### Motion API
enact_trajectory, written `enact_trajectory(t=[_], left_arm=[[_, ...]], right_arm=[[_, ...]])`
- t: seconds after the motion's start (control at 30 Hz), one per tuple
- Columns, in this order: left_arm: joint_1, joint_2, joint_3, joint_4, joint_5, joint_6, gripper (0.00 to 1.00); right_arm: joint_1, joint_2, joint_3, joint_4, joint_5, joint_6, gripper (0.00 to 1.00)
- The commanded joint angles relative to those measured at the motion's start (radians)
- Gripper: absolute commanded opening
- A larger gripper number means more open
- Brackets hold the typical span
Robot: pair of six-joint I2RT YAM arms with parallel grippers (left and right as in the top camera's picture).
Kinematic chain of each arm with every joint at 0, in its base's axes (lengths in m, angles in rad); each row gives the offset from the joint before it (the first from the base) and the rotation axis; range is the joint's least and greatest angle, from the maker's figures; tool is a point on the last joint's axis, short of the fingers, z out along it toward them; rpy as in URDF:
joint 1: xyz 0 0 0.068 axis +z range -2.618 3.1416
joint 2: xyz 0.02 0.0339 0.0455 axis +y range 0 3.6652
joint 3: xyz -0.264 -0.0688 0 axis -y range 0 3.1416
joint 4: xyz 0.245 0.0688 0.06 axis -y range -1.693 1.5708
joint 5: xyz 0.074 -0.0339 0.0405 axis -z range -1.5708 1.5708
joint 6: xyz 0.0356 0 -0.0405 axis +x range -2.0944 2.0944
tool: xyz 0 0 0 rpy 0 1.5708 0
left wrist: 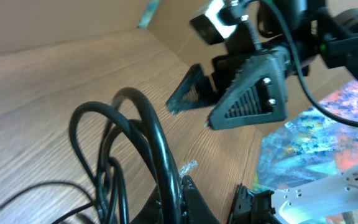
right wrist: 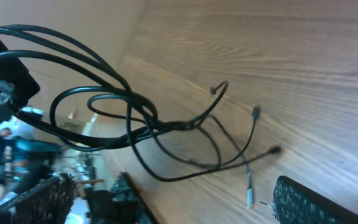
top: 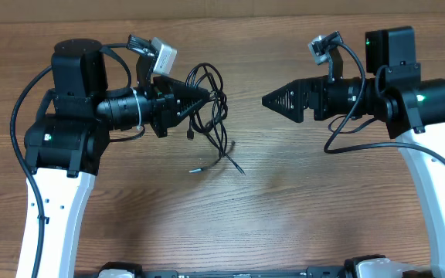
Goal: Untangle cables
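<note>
Tangle of thin black cables [top: 221, 116] with small metal-tipped plugs is held by the left fingers [top: 188, 96], which are pressed together on several loops at once. The bundle fans out just past their tips, and the loose plug ends hang above the brown wood-grain surface [top: 284, 208] near them. Likely purpose: anchor the knot so the strands separate. Right fingers [top: 288, 100] are spread wide and empty. They face the left fingers and are well apart from them and the loops. Judgement: placed to pick out one free strand.
</note>
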Motion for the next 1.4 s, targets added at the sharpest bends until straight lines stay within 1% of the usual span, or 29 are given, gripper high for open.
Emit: enact_trajectory(t=[0.0, 0.07, 0.1, 0.17, 0.2, 0.27, 0.37, 0.5, 0.63, 0.73, 0.77, 0.9, 1.07, 1.13, 1.2, 1.37], left_arm=[[0.003, -0.009, 0.013, 0.035, 0.066, 0.015, 0.04], [0.003, -0.009, 0.013, 0.042, 0.066, 0.009, 0.04], [-0.001, -0.009, 0.013, 0.045, 0.066, 0.008, 0.04], [-0.011, -0.009, 0.013, 0.051, 0.065, 0.008, 0.04], [-0.022, -0.009, 0.013, 0.061, 0.064, 0.007, 0.04], [-0.039, -0.009, 0.013, 0.08, 0.052, -0.006, 0.04], [-0.048, -0.009, 0.013, 0.093, 0.014, -0.045, 0.04], [-0.049, -0.009, 0.013, 0.099, 0.006, -0.05, 0.04], [-0.049, -0.009, 0.013, 0.098, -0.05, -0.085, 0.04], [-0.052, -0.009, 0.013, 0.11, -0.056, -0.098, 0.04], [-0.06, -0.009, 0.013, 0.114, -0.06, -0.101, 0.04], [-0.105, -0.008, 0.013, 0.14, -0.116, -0.143, 0.04], [-0.171, -0.008, 0.013, 0.148, -0.236, -0.194, 0.04], [-0.192, -0.009, 0.013, 0.148, -0.291, -0.234, 0.04], [-0.199, -0.008, 0.013, 0.156, -0.309, -0.275, 0.04], [-0.199, -0.009, 0.013, 0.203, -0.303, -0.339, 0.04]], right_arm=[[0.033, -0.02, 0.006, 0.019, -0.031, 0.128, 1.0], [0.056, -0.016, 0.006, 0.034, -0.029, 0.166, 1.0], [0.078, -0.012, 0.006, 0.045, -0.004, 0.21, 1.0], [0.107, -0.005, 0.006, 0.056, 0.064, 0.293, 1.0], [0.132, 0.004, 0.006, 0.059, 0.134, 0.361, 1.0], [0.173, 0.023, 0.006, 0.065, 0.188, 0.435, 1.0], [0.208, 0.041, 0.006, 0.085, 0.188, 0.473, 1.0], [0.237, 0.05, 0.006, 0.116, 0.188, 0.53, 1.0], [0.246, 0.05, 0.006, 0.13, 0.192, 0.591, 1.0], [0.246, 0.05, 0.006, 0.136, 0.205, 0.645, 1.0], [0.246, 0.05, 0.006, 0.136, 0.218, 0.679, 1.0], [0.25, 0.05, 0.006, 0.154, 0.232, 0.735, 1.0], [0.263, 0.05, 0.006, 0.181, 0.232, 0.763, 1.0], [0.263, 0.05, 0.006, 0.185, 0.232, 0.784, 1.0], [0.263, 0.05, 0.006, 0.193, 0.232, 0.798, 1.0], [0.263, 0.05, 0.006, 0.2, 0.232, 0.798, 1.0]])
